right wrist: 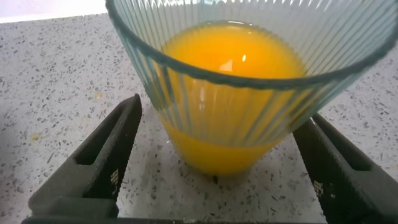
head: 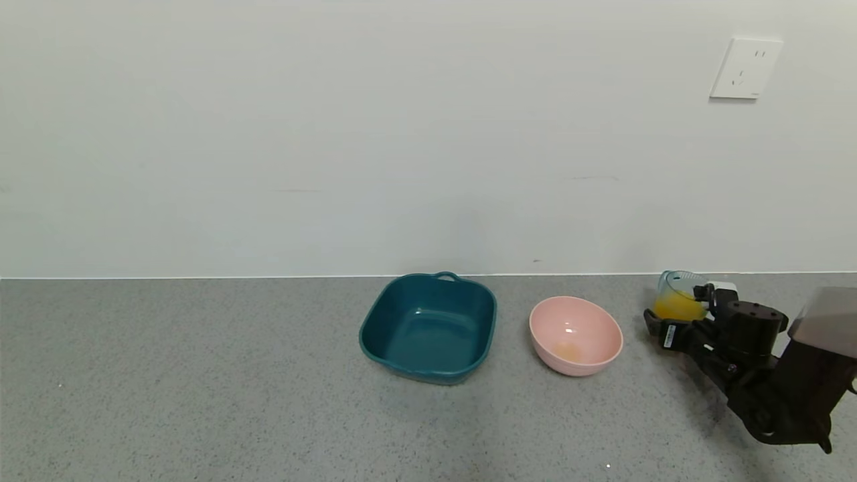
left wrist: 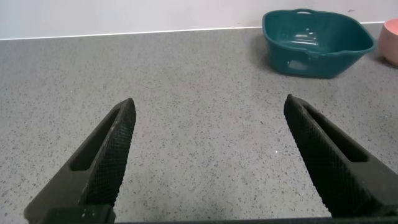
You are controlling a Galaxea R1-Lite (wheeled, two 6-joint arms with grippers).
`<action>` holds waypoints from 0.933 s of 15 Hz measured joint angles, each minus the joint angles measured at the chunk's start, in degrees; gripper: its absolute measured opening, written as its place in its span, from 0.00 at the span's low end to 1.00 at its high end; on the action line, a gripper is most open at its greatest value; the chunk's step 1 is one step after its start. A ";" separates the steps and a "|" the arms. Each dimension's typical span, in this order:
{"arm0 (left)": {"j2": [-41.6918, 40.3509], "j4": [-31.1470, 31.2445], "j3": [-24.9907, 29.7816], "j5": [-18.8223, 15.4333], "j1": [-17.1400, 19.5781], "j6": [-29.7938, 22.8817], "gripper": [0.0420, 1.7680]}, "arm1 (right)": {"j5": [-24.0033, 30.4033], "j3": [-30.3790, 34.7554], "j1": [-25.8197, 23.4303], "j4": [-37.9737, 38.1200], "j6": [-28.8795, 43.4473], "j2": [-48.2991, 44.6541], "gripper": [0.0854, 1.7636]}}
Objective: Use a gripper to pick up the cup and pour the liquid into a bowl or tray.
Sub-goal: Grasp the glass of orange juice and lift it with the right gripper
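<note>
The ribbed pale blue-green cup (head: 677, 286) stands on the counter at the far right, near the wall, holding orange liquid (head: 675, 308). My right gripper (head: 681, 312) is open, with one jaw on each side of the cup's lower part. In the right wrist view the cup (right wrist: 261, 81) and its liquid (right wrist: 230, 56) fill the space between the fingers (right wrist: 112, 155), with a gap at each side. The pink bowl (head: 592, 328) sits to the left of the cup, with a faint orange smear at its bottom. My left gripper (left wrist: 208, 112) is open over bare counter.
A dark teal square tray (head: 428, 328) stands left of the pink bowl; it also shows in the left wrist view (left wrist: 317, 40), with the bowl's edge (left wrist: 392, 40) beside it. The wall runs close behind, with a socket (head: 745, 68).
</note>
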 joint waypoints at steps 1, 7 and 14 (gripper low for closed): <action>0.00 0.00 0.00 0.00 0.00 0.00 0.97 | 0.00 -0.39 0.00 0.00 0.07 0.20 0.97; 0.00 0.00 0.00 0.00 0.00 0.00 0.97 | 0.00 -3.18 -0.20 -0.11 0.11 1.46 0.97; 0.00 0.00 0.00 0.00 0.00 0.00 0.97 | 0.00 -5.27 -0.27 0.02 0.10 2.84 0.97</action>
